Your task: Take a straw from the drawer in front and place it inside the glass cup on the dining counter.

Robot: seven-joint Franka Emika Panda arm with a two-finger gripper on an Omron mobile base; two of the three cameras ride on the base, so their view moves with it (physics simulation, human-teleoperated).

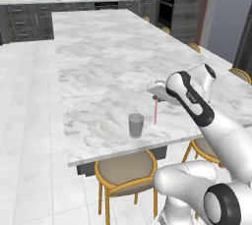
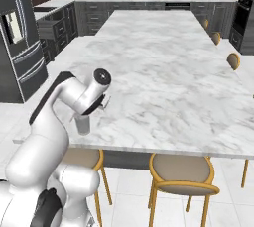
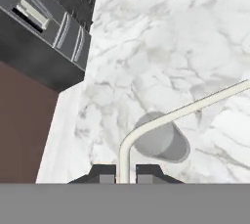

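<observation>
My gripper [image 1: 156,96] hangs over the near end of the white marble dining counter [image 1: 98,62], shut on the straw [image 1: 155,112]. The straw drops from the fingers as a thin pink-red stick. Its lower end is a little to the right of the glass cup [image 1: 136,125] and apart from it. In the hand view the gripper [image 3: 125,175] pinches a thin pale tube, the straw [image 3: 125,155], which bends off to the right above the cup [image 3: 163,144]. From the right base camera my arm covers the hand, and the cup [image 2: 82,125] stands near the counter's front edge. A dark grey drawer [image 2: 49,29] is pulled out at far left.
Round stools with tan seats and yellow frames are tucked under the counter's near edge [image 1: 125,172] [image 2: 181,171], and more line its right side [image 2: 233,60]. A dark fridge [image 2: 20,37] stands at left. Dark cabinets and a sink run along the back wall [image 1: 74,0].
</observation>
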